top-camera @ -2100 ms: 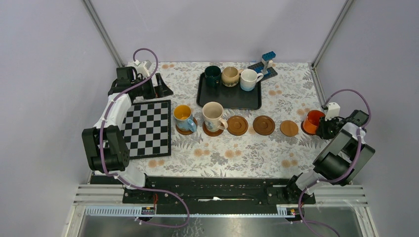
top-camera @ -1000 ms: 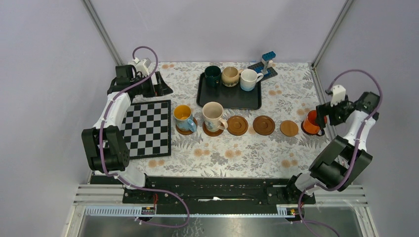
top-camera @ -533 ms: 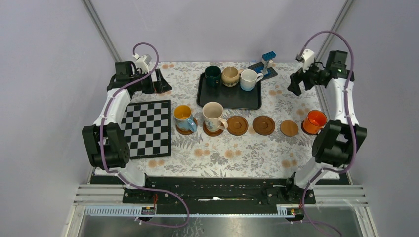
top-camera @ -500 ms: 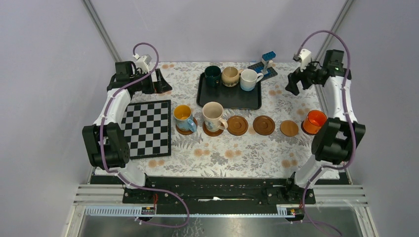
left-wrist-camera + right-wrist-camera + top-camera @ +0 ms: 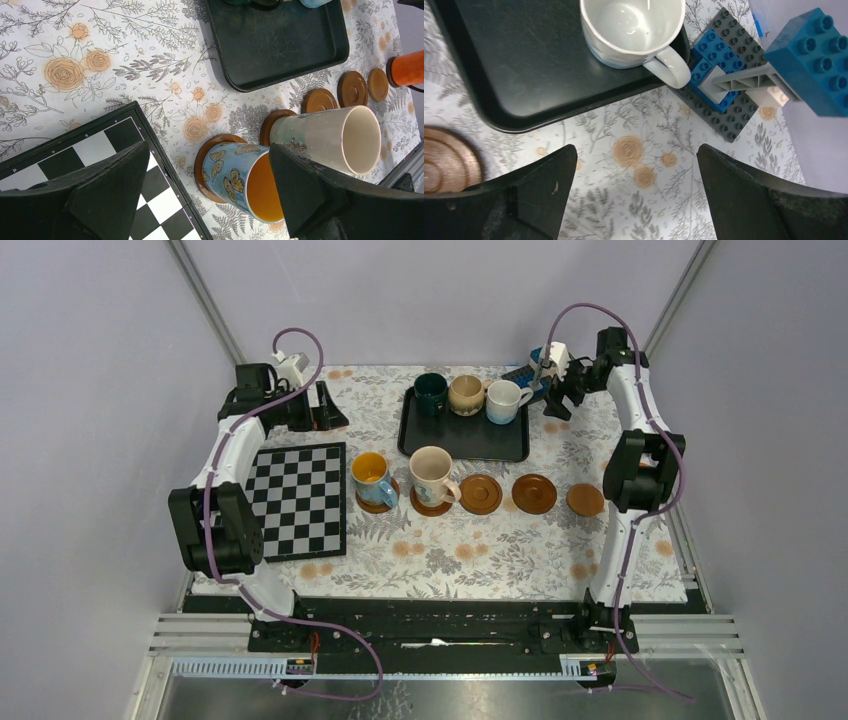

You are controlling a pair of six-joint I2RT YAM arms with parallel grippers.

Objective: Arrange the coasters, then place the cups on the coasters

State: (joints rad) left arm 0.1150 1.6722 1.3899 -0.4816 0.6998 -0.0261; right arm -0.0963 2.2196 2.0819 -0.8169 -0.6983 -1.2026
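- The left end effector [image 5: 209,150] hangs wide open over the counter's [image 5: 450,550] far left corner, beyond the chessboard [image 5: 297,498].
- The right end effector [image 5: 636,150], jaws wide and empty, hovers near the far edge beside the white cup [image 5: 633,30] on the black tray [image 5: 524,65].
- In the mid-counter row of coasters [image 5: 534,494], the two nearest the chessboard carry the blue cup [image 5: 372,478] and cream cup [image 5: 432,475]; three beside them lie bare.

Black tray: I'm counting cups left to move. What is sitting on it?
Three stand along its far edge: a dark green cup, a beige cup and a white-and-pale-blue cup. The rest of the black tray is bare. Anything beneath the cups is hidden.
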